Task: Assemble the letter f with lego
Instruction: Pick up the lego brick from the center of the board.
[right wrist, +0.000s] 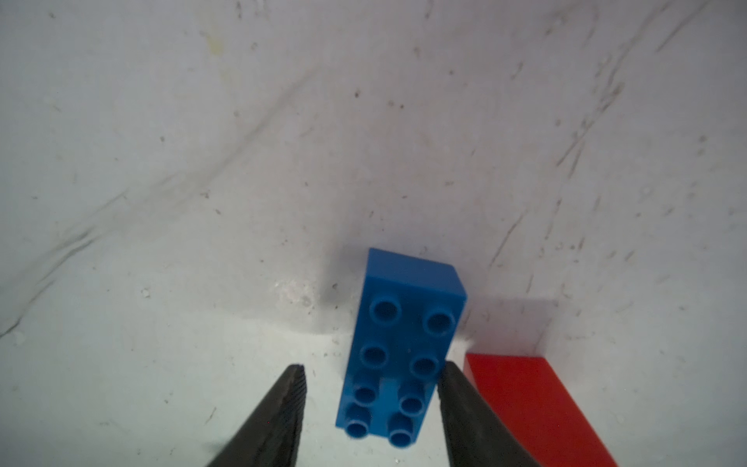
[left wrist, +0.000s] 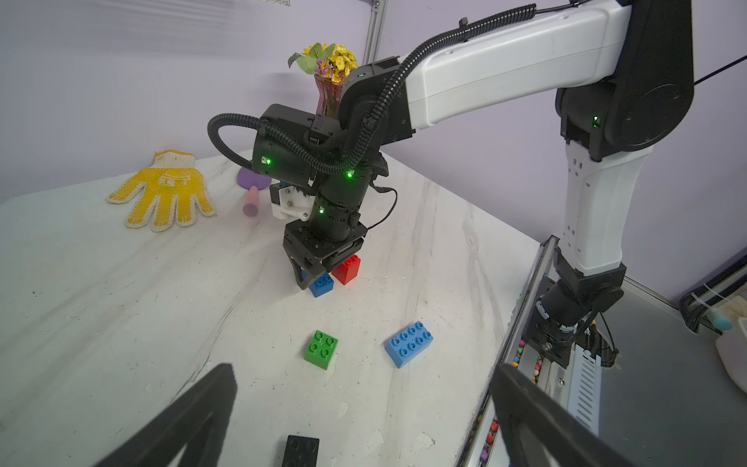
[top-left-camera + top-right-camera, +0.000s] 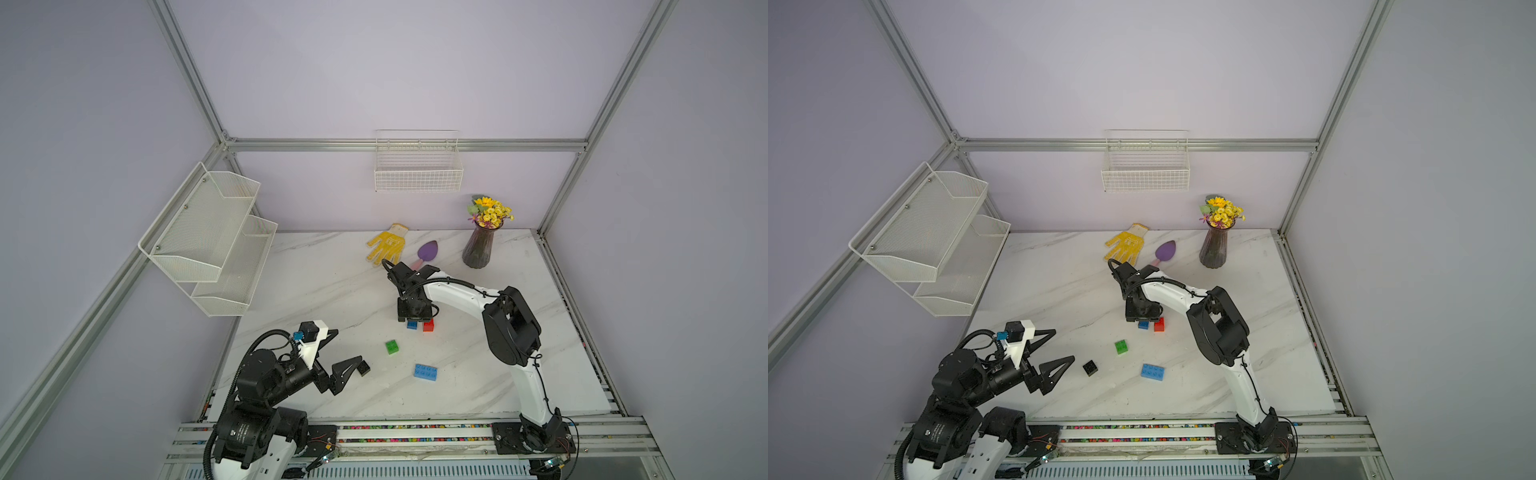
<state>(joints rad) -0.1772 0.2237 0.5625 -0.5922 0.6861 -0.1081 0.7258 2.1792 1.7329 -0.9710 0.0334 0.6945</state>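
Five lego bricks lie apart on the marble table; no letter f is joined. My right gripper points straight down over a long blue brick, studs up. One finger touches the brick's side and the other stands a small gap off, so the gripper is open. A red brick sits right beside that blue brick. The green brick, a second blue brick and the black brick lie nearer the front. My left gripper hovers wide open, empty, just left of the black brick.
A yellow glove, a purple trowel and a vase of flowers sit at the back of the table. A wire basket hangs on the back wall, a mesh shelf rack on the left.
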